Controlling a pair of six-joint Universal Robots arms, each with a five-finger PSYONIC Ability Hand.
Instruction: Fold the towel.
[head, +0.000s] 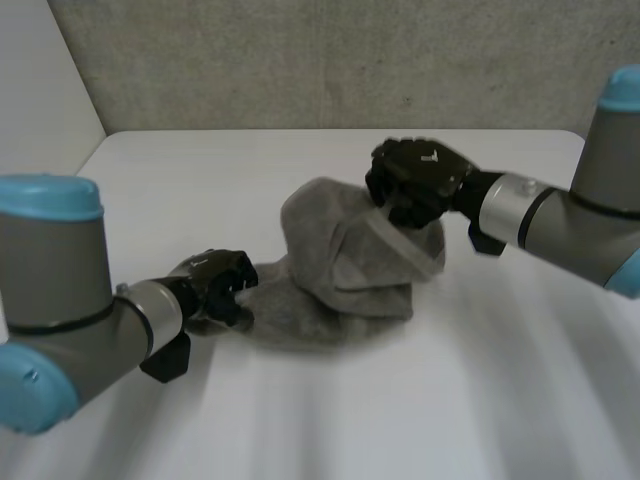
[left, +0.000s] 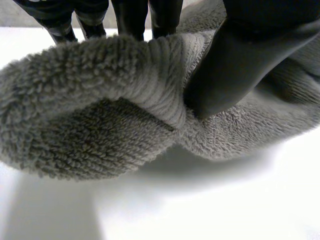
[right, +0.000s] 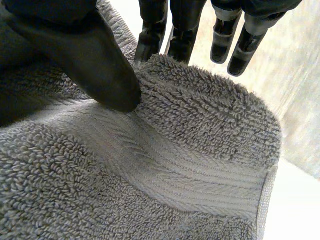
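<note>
The grey towel (head: 335, 285) sits bunched at the middle of the white desk (head: 500, 390). The left hand (head: 215, 283) pinches its low end between thumb and fingers, close to the desk. The right hand (head: 415, 180) clamps the raised banded hem. The step in hand looks like straightening the towel. The next move calls for drawing the hands apart until it lies flat.

The left arm (head: 60, 290) and right arm (head: 610, 200) had thick grey joints, light-blue caps and silvery wrist cuffs. The left robot hand (head: 215, 280) and right robot hand (head: 415, 180) were matte black, the right bearing a small white mark
</note>
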